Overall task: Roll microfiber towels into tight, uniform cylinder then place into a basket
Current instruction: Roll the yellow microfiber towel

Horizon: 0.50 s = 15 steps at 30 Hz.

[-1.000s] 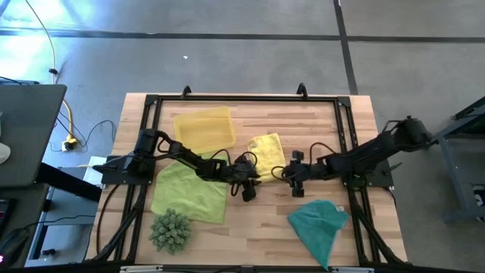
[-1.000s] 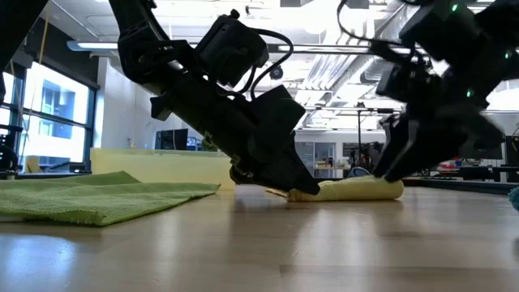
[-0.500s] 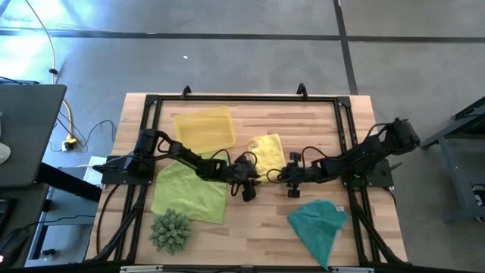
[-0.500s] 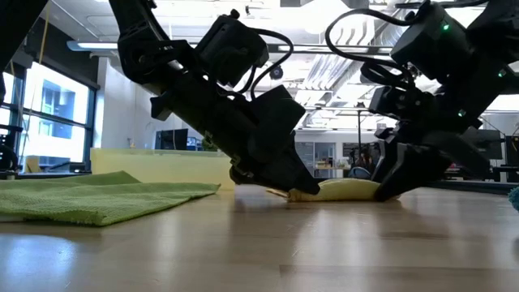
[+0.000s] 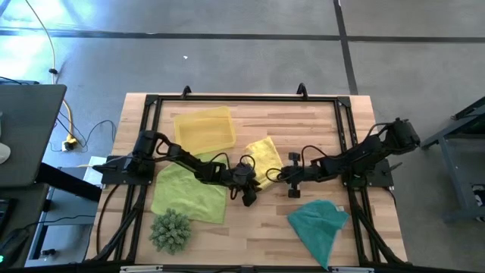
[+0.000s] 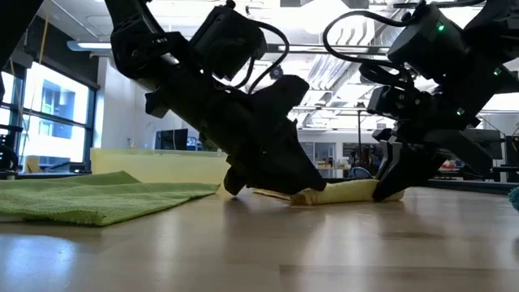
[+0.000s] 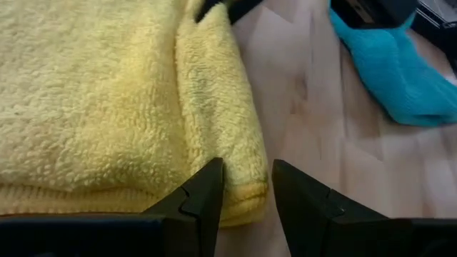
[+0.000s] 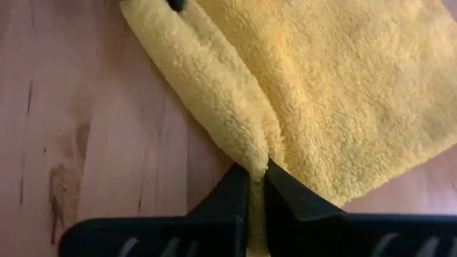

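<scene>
Where the two grippers stand apart at the middle of the high view, their dark bodies cover only the ends of the rolled edge of the yellow towel (image 5: 266, 154), so the roll itself shows between them as well as in the low and wrist views. The left gripper (image 7: 246, 189) has its fingers partly apart, straddling one end of the rolled hem; the right gripper (image 8: 256, 187) is pinched closed on the other end. In the low view the roll lies flat on the table (image 5: 303, 129) between the arms, its long axis running left to right across the frame; in the high view the loose flap spreads toward the upper centre. The green towel (image 5: 189, 191) lies flat at lower left, partly under the left arm, with a spiky green ball (image 5: 170, 230) below it. The teal towel (image 5: 320, 222) sits crumpled at lower right, well apart. The yellow basket (image 5: 203, 129) stands at upper left, near the yellow towel but not touching it.
</scene>
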{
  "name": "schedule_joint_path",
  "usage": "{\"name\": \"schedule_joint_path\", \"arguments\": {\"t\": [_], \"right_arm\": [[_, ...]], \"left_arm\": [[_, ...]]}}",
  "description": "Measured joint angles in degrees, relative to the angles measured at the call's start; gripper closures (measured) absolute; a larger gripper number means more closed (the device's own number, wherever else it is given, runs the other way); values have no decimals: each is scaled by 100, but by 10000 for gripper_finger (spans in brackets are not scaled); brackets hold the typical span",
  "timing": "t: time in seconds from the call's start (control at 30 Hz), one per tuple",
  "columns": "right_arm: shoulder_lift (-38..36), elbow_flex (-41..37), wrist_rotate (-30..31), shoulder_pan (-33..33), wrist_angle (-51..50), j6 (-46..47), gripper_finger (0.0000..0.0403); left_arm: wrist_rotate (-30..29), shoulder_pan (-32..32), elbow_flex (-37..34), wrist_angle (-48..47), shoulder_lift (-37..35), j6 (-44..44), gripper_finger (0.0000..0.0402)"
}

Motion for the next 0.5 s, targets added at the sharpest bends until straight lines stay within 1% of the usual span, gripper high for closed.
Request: {"name": "schedule_joint_path", "arguments": {"t": [0.07, 0.1, 0.17, 0.33, 0.5], "right_arm": [[-47, -6, -202, -71, 1, 71, 398], [-88, -10, -402, -122, -3, 148, 398], [-158, -17, -929, -251, -7, 251, 400], [-212, -28, -2502, -787, 10, 748, 401], [-203, -37, -3635, -1333, -14, 1524, 401]], "left_arm": [[-42, -27, -7, -40, -102, 82, 288], [-61, -31, -7, -42, -138, 155, 288], [-80, -35, -8, -36, -198, 348, 288], [-150, -25, -7, 84, -258, 906, 288], [-168, -54, -3, 260, -260, 1329, 288]]}}
